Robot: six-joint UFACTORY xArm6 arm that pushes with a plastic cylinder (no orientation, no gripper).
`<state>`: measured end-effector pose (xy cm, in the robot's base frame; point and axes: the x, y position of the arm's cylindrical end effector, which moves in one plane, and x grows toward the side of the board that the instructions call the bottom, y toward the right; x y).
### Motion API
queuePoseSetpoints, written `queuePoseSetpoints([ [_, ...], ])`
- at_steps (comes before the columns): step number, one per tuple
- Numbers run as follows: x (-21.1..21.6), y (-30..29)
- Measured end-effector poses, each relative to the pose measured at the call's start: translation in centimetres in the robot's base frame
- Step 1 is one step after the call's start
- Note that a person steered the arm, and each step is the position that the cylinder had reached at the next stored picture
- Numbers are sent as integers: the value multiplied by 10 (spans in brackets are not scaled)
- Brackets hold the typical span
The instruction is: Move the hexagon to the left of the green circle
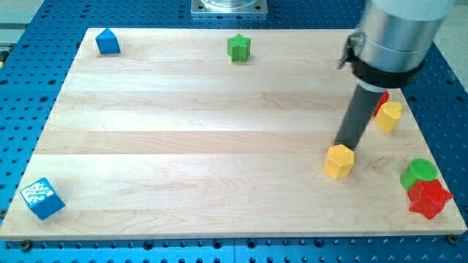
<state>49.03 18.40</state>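
Note:
A yellow hexagon block (338, 161) lies on the wooden board at the lower right. The green circle block (419, 172) lies further right near the board's right edge, touching a red star block (429, 199) below it. My tip (344, 146) is at the hexagon's top edge, touching it or nearly so, on its upper side. The dark rod rises from there to the silver arm at the view's top right.
A second yellow block (389, 116) and a red block (381, 102), partly hidden by the rod, lie at the right. A green star (238, 47) is at top centre, a blue block (107, 42) at top left, a blue cube (41, 198) at bottom left.

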Motion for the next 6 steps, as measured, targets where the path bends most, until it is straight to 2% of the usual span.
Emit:
queuePoseSetpoints([
  [1, 0, 3],
  [3, -3, -61],
  [4, 27, -61],
  [5, 39, -25],
  [6, 27, 10],
])
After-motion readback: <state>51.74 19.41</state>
